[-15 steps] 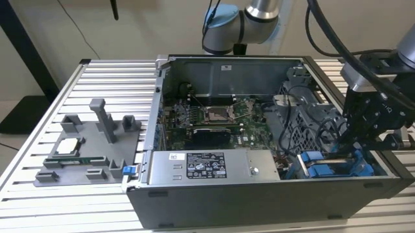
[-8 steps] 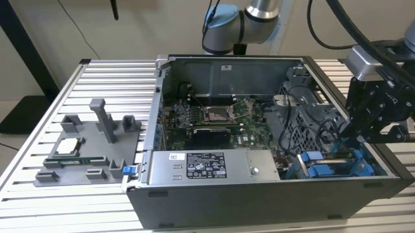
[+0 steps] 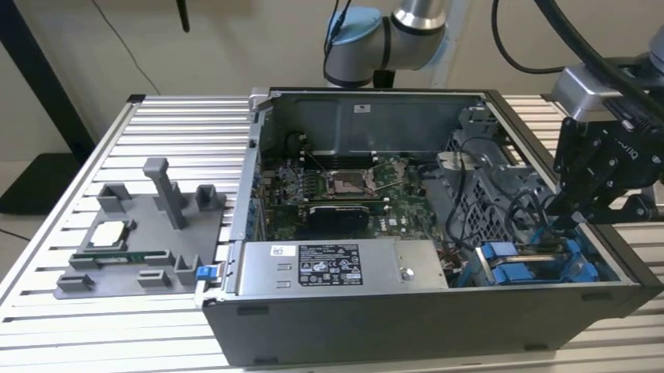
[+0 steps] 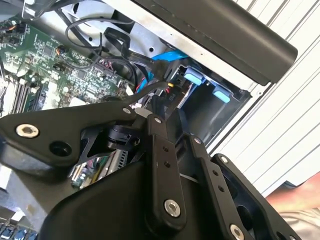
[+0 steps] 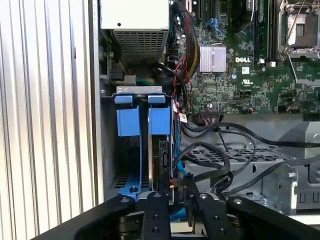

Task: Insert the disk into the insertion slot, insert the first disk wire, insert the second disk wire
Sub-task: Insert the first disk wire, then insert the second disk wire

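Linkage of the gripper (image 5: 177, 199) sits nearest in both wrist views, poised low over the drive bay (image 5: 140, 90). I judge it is there because the work is at the bay's mouth. Its jaws are apart and not clamped on anything, though dark links and dark cable overlap there. Just beyond, the disk (image 5: 162, 150) stands on edge inside the bay, its blue tab level with that of the empty carrier (image 5: 128, 122) beside it, so the insertion step looks done. Its connector edge faces the gripper, presumably so cables can reach it. The black wires (image 5: 220, 161) loop slack beside the bay, and one end lies just beside that edge. I cannot tell whether it is plugged in. Farther in lie the power supply box (image 5: 135, 15) and the motherboard (image 5: 235, 85), from which the wires seem to run. In the exterior view the bay occupies a corner of the open computer case (image 3: 415, 326) at the exterior view's right. The case rests on a slotted table (image 3: 176, 132), with a grey fixture (image 3: 114, 272) holding spare parts close beside it.
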{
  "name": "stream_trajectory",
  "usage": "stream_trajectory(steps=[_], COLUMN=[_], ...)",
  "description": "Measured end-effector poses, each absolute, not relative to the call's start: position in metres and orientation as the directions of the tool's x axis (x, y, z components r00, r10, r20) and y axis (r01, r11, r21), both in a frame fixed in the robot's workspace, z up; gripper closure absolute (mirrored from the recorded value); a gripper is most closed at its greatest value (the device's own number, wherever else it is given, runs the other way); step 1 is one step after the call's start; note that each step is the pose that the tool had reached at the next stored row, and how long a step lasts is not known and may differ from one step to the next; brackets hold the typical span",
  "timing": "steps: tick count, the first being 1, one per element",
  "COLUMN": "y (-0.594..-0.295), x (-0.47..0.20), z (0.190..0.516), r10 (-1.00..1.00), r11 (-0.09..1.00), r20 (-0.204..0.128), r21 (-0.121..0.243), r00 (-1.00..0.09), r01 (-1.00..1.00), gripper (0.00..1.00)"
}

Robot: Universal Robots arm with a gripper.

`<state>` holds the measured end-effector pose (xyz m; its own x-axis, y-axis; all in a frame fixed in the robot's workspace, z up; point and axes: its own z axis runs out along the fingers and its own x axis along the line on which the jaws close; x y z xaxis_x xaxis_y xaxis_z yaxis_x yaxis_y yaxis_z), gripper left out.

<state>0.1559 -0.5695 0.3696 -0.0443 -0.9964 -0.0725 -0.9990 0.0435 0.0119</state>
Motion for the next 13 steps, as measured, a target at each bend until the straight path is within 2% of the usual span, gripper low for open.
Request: stream_trajectory(steps=[13], y=[-0.5654], x=[0.1558], z=[0.3775], r10=[-0.996], r11=[0.044], r20=[-0.072], r21=[0.012], r00=[-0.044], r01=[-0.999], gripper=[0.0])
